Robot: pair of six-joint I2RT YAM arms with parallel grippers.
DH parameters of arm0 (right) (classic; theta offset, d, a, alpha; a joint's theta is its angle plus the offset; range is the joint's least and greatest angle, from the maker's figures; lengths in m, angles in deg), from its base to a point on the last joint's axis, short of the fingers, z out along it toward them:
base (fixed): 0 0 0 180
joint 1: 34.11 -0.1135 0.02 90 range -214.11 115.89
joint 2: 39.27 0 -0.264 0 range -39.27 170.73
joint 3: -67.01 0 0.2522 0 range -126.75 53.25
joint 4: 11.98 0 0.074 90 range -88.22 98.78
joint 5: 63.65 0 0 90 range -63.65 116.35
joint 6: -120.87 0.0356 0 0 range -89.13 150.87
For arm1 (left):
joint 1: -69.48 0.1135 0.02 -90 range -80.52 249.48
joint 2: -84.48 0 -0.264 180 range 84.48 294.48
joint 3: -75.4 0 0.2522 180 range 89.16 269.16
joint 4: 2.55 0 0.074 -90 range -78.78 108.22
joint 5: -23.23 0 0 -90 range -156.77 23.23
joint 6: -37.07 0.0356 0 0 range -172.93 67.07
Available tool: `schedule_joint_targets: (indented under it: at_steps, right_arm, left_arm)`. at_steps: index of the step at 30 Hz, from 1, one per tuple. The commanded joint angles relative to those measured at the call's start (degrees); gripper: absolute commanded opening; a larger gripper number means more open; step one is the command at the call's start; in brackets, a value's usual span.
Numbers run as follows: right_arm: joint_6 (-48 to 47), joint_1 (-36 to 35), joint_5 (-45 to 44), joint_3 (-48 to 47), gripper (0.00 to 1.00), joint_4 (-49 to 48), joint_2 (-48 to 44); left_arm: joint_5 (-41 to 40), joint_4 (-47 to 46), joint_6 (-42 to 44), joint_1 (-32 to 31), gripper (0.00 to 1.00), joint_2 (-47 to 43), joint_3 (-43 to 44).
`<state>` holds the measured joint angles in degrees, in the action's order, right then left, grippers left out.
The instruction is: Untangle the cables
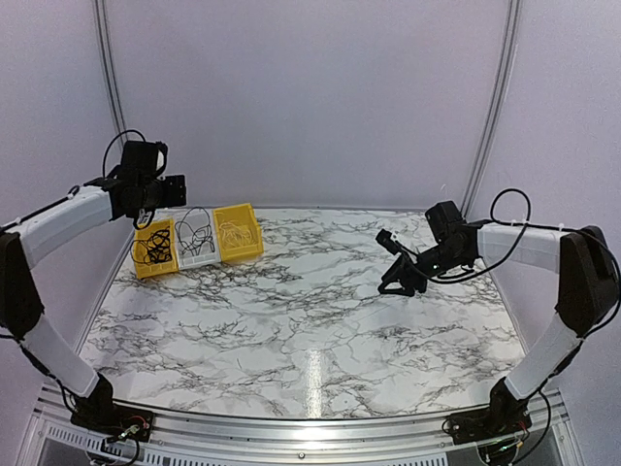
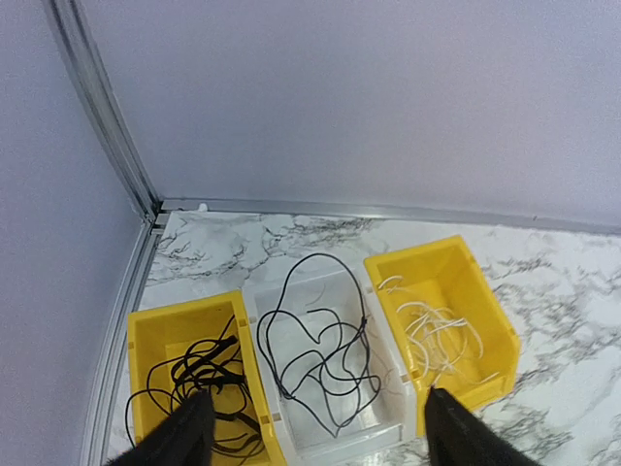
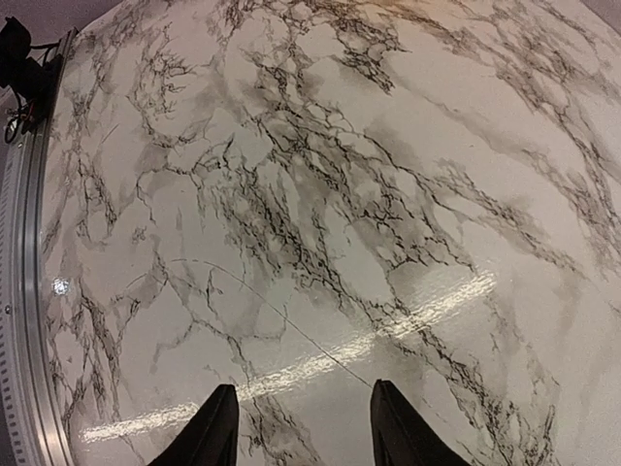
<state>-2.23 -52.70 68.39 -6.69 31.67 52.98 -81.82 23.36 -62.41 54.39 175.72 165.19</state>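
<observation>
Below the wide-spread left gripper (image 2: 315, 432), thin black and white cables (image 2: 330, 364) lie in small yellow and white plastic bins (image 2: 495, 335) at the far-left corner of the marble table (image 1: 310, 320); right gripper (image 3: 301, 427), spread too, hovers mid-table

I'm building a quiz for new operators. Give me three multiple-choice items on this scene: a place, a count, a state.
1. The white cable lies in: A left yellow bin, B white bin, C right yellow bin.
2. How many bins: A two, B three, C four.
3. The right gripper is: A open, empty; B shut on a cable; C shut on a bin.
C: it coils there. B: three stand in a row. A: its fingers stand apart over bare table.
</observation>
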Motion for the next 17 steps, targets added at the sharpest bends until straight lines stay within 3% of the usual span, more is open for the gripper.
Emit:
schedule_joint_targets:
  at_steps: [1,5,8,9,10,11,13,17]
  right_arm:
    - [5.5,1.4,-6.6,-4.0,0.47,-4.1,-6.8]
    - [11.7,6.0,-14.7,-5.1,0.51,-12.1,-13.2]
    - [18.6,11.5,-19.1,-5.1,0.60,-17.9,-18.0]
    - [19.8,13.2,-19.4,-4.9,0.69,-19.3,-19.5]
    - [21.5,13.9,-20.7,-4.5,0.87,-21.0,-20.9]
    - [23.1,14.1,-23.8,-3.7,0.97,-22.9,-22.2]
    - [26.1,14.1,-28.3,-1.7,0.99,-25.4,-24.7]
    - [27.1,14.1,-27.4,5.4,0.98,-28.9,-30.0]
  left_arm:
    - [3.4,2.5,0.8,0.2,0.98,-8.3,-4.3]
    - [5.8,2.6,-2.1,0.1,0.99,-14.6,-5.7]
    - [10.6,3.2,-4.9,0.1,0.99,-19.0,-6.2]
    - [13.1,3.1,-4.9,0.1,0.99,-20.0,-6.1]
    - [14.6,3.0,-4.6,-0.1,0.99,-20.7,-6.0]
    - [16.9,2.9,-4.3,-0.5,0.99,-21.4,-5.9]
    - [18.5,1.9,-2.9,-1.4,0.99,-22.8,-7.1]
    - [18.7,-4.2,-2.2,-2.0,0.99,-25.6,-14.9]
